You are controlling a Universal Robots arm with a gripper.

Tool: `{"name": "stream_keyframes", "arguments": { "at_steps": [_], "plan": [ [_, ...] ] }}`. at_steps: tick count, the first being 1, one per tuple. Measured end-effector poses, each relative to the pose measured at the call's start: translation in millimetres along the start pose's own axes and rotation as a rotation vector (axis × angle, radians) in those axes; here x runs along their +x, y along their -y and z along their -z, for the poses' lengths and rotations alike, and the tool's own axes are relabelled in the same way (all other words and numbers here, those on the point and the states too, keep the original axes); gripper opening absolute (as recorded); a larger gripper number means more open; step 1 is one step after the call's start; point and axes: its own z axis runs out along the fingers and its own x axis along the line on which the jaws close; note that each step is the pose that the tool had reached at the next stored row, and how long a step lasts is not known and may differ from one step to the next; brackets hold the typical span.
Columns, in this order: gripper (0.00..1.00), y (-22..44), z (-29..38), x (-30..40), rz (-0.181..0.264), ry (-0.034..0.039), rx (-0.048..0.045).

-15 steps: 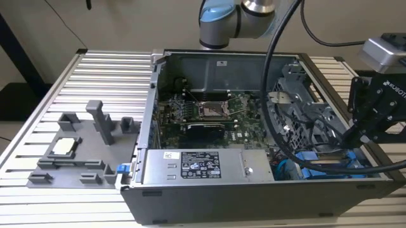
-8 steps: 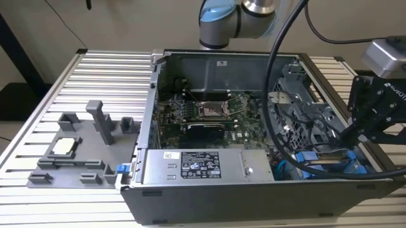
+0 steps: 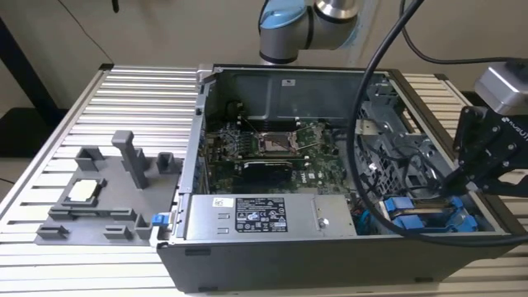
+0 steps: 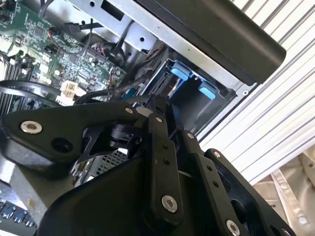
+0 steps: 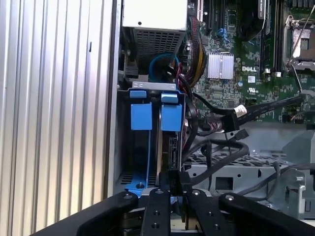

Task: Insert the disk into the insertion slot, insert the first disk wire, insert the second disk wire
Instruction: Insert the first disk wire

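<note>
The end effector (image 3: 452, 185) dips into the open computer case (image 3: 247, 266) at the exterior view's right, right over the insertion slot (image 3: 429, 218). In the first wrist view the disk (image 5: 160, 147) stands edge-on inside that slot (image 5: 123, 137), a thin pale edge clipped in its bright blue carrier (image 5: 141, 116), its two blue tabs side by side. The end effector (image 5: 176, 178) sits at the disk's near edge, fingers drawn narrow, almost together, with a black cable (image 5: 221, 150) curling in towards them; whether they pinch it, I cannot tell. The exterior view adds the wider scene: power-supply box (image 3: 264, 216), motherboard (image 3: 272, 154), grey fixture (image 3: 107, 198) on the slatted tabletop (image 3: 140, 93). The second wrist view looks along the black linkage (image 4: 162, 162) into the bay.
</note>
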Motion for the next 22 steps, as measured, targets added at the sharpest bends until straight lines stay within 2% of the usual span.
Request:
{"name": "stream_keyframes", "arguments": {
  "at_steps": [3, 5, 13, 22],
  "plan": [
    [0.19, 3.6, -5.0, 0.4, -0.007, 0.0042, 0.0007],
    [0.19, 5.1, -8.1, 0.6, -0.012, 0.0095, 0.0012],
    [0.19, 6.8, -18.5, -0.3, -0.031, 0.0363, 0.0032],
    [0.19, 7.1, -21.9, -0.1, -0.031, 0.0370, 0.0033]
  ]
}}
